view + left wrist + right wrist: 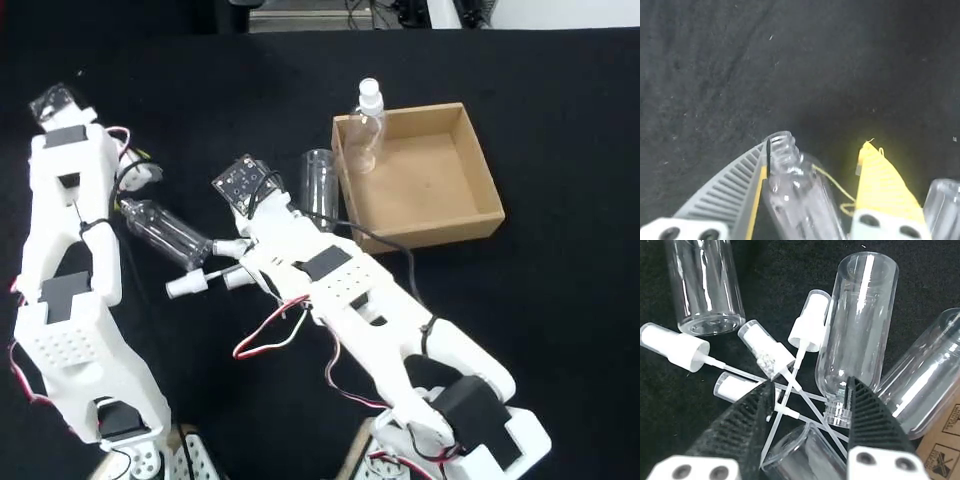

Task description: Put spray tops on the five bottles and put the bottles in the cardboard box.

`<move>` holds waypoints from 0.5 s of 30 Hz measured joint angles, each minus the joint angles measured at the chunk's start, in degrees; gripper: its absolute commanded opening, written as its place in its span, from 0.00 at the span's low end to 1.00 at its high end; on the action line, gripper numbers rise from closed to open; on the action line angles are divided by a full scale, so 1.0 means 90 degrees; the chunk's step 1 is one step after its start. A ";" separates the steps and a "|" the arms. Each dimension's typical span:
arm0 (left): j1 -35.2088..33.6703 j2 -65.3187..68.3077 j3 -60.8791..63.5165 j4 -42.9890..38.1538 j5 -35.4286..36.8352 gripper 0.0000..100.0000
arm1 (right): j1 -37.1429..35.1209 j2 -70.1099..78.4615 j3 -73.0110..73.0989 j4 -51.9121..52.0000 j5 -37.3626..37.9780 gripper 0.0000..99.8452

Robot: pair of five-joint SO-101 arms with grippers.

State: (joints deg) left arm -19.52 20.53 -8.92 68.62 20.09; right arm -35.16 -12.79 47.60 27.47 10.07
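Around a clear bottle [790,185] with a bare threaded neck, the left gripper [816,146] is holding its jaws open, well apart from the cardboard box [480,190]. The right gripper [810,385] is hovering nearer the box, jaws apart over loose spray tops [675,347] and uncapped bottles [860,315] lying on the table [560,330]. A capped bottle [368,135] is standing inside the box at a corner; an open bottle [320,185] is sitting just beside its outer wall.

base of bottle between open left jaws cut off at frame edge, spray tops [184,288] partly hidden under right arm [340,275]
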 measured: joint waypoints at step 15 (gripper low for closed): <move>0.0039 0.0371 -0.0498 0.2344 -0.0332 0.28 | 0.0000 0.0000 0.0000 0.0000 0.0000 0.20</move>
State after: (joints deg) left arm -19.16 23.87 -13.41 89.71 17.10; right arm -35.16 -12.79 47.60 27.47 10.07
